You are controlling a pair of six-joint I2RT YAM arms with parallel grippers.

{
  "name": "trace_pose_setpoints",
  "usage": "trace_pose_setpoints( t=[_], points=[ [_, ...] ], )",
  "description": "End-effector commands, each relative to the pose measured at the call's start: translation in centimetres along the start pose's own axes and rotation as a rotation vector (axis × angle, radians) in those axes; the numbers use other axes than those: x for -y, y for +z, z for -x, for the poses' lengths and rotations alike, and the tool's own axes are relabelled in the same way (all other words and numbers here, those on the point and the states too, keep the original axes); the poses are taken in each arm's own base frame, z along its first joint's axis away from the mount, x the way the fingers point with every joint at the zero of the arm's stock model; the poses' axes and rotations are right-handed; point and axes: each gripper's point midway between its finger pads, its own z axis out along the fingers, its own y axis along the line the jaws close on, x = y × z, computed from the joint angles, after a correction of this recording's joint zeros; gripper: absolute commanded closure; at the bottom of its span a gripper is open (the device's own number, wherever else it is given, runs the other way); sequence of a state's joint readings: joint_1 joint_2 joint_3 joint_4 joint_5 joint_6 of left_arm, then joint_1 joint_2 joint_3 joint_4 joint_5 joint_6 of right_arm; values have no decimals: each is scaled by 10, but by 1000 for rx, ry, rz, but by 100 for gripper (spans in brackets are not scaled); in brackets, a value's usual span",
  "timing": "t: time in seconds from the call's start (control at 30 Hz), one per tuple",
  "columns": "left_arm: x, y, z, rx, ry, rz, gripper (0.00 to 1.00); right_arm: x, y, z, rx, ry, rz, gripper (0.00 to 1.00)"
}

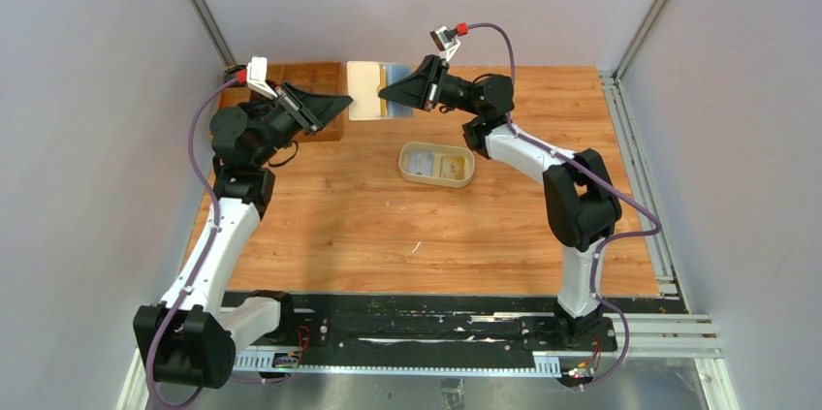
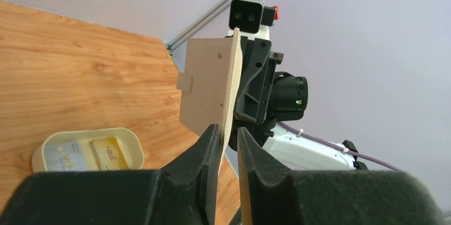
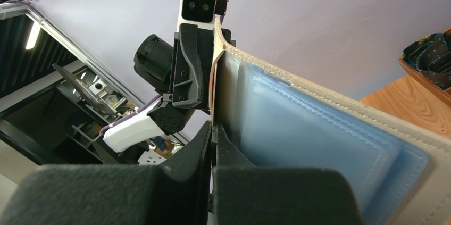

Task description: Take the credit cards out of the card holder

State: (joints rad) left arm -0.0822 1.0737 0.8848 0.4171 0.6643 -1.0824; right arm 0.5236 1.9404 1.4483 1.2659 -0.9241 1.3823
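Observation:
The card holder [image 1: 373, 90] hangs opened out above the back of the table, between my two grippers. My right gripper [image 3: 213, 129] is shut on one beige edge of it, and its pale-blue pockets [image 3: 319, 134] face that camera. Whether a card sits in them I cannot tell. My left gripper [image 2: 228, 132] is nearly shut. The holder's other edge [image 2: 207, 86] stands between its fingers, against one pad and clear of the other. Two credit cards, one pale [image 2: 66, 156] and one yellow [image 2: 109, 152], lie in the oval beige tray [image 1: 437, 177].
A brown wooden box [image 1: 310, 76] holding dark items stands at the back left, just behind my left gripper [image 1: 347, 100]. The tray sits mid-table, in front of my right gripper [image 1: 381, 93]. Pale walls and metal rails close in the table.

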Motion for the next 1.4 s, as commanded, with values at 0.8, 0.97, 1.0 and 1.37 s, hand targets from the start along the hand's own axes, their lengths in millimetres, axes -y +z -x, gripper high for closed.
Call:
trace_pose_setpoints(
  t=[0.8,0.97,1.0,1.37],
  points=[
    [5,6,-2,-60,-4,-50,100,-8,4,-5,-17,-44,37,100],
    [8,6,-3,-69,-4,-64,98,-7,5,-4,-18,-44,37,100],
    [8,6,-2,-69,-4,-64,96,-7,5,-4,-18,-43,38,100],
    [7,7,-1,-68,-6,-62,91,-7,5,-5,-21,-41,39,100]
  ],
)
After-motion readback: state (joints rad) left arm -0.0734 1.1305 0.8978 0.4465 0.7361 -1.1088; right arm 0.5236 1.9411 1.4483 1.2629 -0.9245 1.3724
